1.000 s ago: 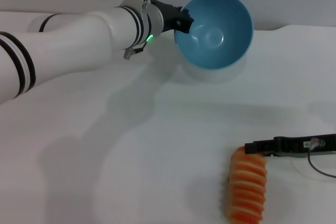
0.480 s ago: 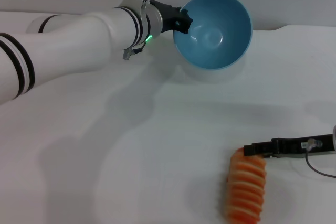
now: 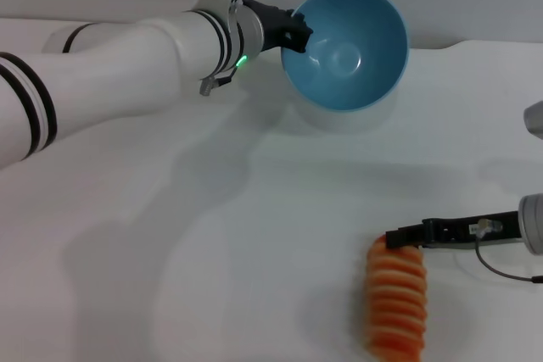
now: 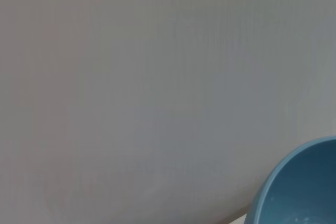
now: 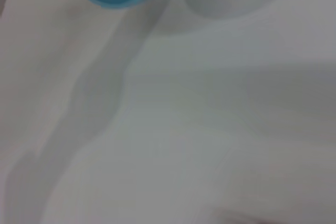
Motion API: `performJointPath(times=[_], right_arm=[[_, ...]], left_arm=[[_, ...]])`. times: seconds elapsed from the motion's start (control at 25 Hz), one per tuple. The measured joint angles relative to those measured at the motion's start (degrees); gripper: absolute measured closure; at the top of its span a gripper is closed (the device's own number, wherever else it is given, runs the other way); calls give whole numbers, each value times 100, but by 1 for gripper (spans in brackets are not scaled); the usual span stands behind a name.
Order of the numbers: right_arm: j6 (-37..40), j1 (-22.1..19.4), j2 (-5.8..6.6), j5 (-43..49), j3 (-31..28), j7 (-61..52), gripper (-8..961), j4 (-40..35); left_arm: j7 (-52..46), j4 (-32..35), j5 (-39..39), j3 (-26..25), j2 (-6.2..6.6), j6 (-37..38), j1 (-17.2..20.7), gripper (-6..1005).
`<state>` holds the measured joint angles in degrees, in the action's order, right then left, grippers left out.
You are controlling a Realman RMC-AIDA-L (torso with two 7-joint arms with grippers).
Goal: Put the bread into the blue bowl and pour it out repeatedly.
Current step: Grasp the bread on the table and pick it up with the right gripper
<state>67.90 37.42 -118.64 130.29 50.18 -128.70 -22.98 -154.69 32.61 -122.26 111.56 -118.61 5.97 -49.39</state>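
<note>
White table (image 3: 254,235) carries everything. Left arm reaches across the far side, its left tool (image 3: 293,33) clamped on the rim of the blue bowl (image 3: 346,48), holding it lifted and tipped so the empty inside faces forward, probably the pour-out pose. The bread (image 3: 395,296), orange striped face up, lies on the table near the front right, well apart from the bowl. Right tool (image 3: 405,236) sits at the loaf's far end, likely lining up a pickup; can't tell if it's open or closed. Loaf's near end cut off by frame edge.
</note>
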Motion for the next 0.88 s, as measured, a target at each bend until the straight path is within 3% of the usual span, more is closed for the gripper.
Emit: performJointPath(times=[0.12,0.28,0.88], right_arm=[[-2,18,-15,-25,0,138,579,17],[46,21,-17,-46,0,280,651,20],[463,-122,22,-666,-82,1032,770,-226]], left_arm=[[0,0,0,11,-4,9,16,1001],[0,0,0,-6,-5,23,47,1000],[0,-8,0,12,-12,56,71,1001]])
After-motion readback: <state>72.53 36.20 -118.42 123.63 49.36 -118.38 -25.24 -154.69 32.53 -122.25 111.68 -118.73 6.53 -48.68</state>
